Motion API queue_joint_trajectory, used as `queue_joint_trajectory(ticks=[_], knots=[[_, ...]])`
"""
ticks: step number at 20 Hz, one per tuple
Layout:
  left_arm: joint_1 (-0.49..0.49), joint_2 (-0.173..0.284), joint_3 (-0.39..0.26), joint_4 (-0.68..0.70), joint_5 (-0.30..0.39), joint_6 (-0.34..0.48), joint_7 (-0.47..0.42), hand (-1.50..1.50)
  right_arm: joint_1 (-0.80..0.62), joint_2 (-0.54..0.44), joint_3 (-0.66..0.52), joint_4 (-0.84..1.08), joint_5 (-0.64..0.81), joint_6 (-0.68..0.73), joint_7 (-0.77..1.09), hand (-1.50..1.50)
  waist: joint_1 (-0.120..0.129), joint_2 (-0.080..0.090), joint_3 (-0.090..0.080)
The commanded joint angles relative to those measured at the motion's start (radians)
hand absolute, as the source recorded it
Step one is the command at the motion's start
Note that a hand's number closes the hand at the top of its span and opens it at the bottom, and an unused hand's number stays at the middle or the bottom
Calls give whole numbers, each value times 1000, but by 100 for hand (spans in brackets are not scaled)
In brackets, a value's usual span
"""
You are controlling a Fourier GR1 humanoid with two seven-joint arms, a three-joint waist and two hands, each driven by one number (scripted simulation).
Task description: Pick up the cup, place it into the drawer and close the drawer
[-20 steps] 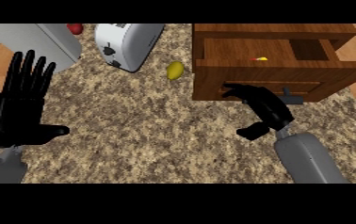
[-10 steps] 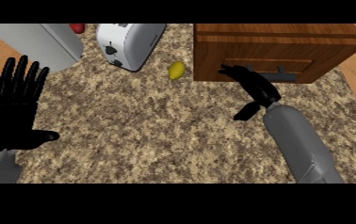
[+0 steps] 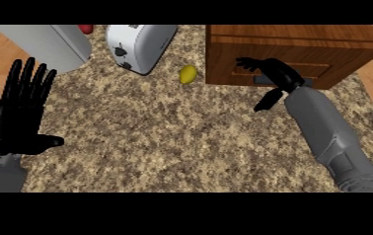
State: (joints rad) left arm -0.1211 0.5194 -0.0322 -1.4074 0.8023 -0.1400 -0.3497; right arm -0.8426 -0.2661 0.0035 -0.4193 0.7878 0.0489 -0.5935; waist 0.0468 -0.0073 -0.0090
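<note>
The wooden drawer unit (image 3: 291, 44) stands at the back right of the counter, and its drawer front (image 3: 328, 70) sits flush with the cabinet. No cup shows anywhere; the inside of the drawer is hidden. My right hand (image 3: 275, 73) rests against the drawer front near its dark handle (image 3: 256, 80), fingers spread and fairly straight, thumb hanging down, holding nothing. My left hand (image 3: 25, 108) stays open at the left edge, fingers up, resting.
A white toaster (image 3: 140, 46) stands at the back centre, with a grey appliance (image 3: 44, 46) to its left and a red object (image 3: 86, 28) behind. A yellow lemon (image 3: 188, 74) lies just left of the drawer unit.
The drawer, open with a yellow object inside a second ago, is now pushed shut. My right hand moved forward with it against the front. The left hand stayed put.
</note>
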Motion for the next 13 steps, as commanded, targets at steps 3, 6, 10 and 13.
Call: queue_joint_trajectory(ticks=[3,6,10,13], knots=[[-48,-21,-6,51,-30,-14,-21,-150,-134,-49,-57,154,-5,4,60,-150,34,48,12],[-15,-13,-6,-2,-36,2,-7,-150,-120,-77,-66,188,-7,5,13,-150,32,38,13],[-34,-13,2,28,-35,-19,-13,-150,-139,-97,-71,203,-6,10,12,-150,39,47,12],[-43,-41,-29,1,-63,29,-3,-150,-162,-112,-77,210,-8,28,4,-150,46,47,13]])
